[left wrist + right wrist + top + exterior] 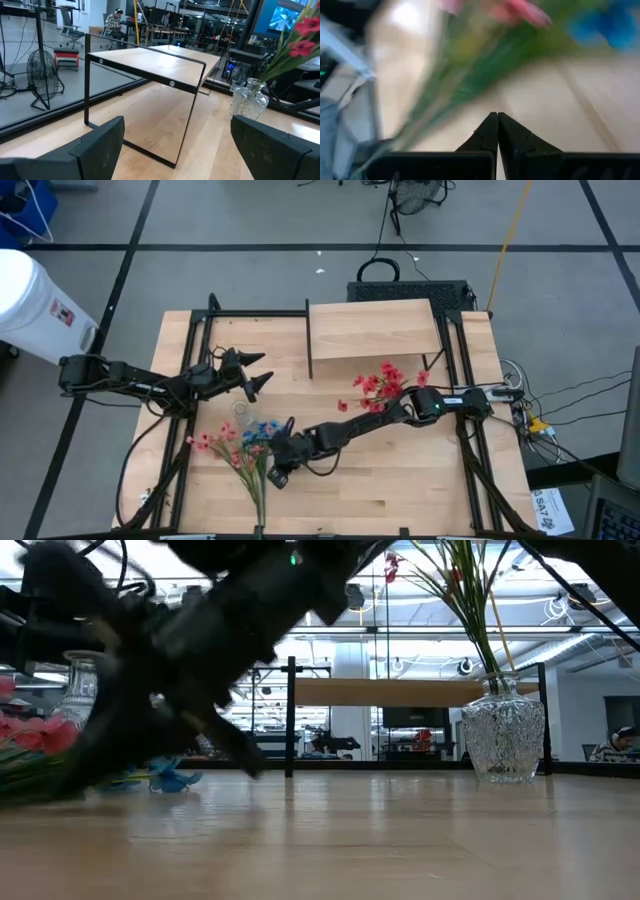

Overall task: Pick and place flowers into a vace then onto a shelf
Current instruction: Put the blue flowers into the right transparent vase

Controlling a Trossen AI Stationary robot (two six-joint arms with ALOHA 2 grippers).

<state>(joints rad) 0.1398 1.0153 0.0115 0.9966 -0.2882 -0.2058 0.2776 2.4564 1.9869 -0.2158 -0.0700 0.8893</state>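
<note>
My right hand point(281, 463), fingers pressed together and empty, hovers beside the pink-and-blue flowers point(243, 448) near the counter's front-left edge. Descending like this, I'd likely shove the stems instead of gripping them. My left hand point(252, 373) waits spread.

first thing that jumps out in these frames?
The right gripper, fingers shut, stretched across the table to the loose pink and blue flowers lying at the front left. Next, the glass vase already holding red flowers, beside the shelf. The left gripper hangs open nearby.
</note>
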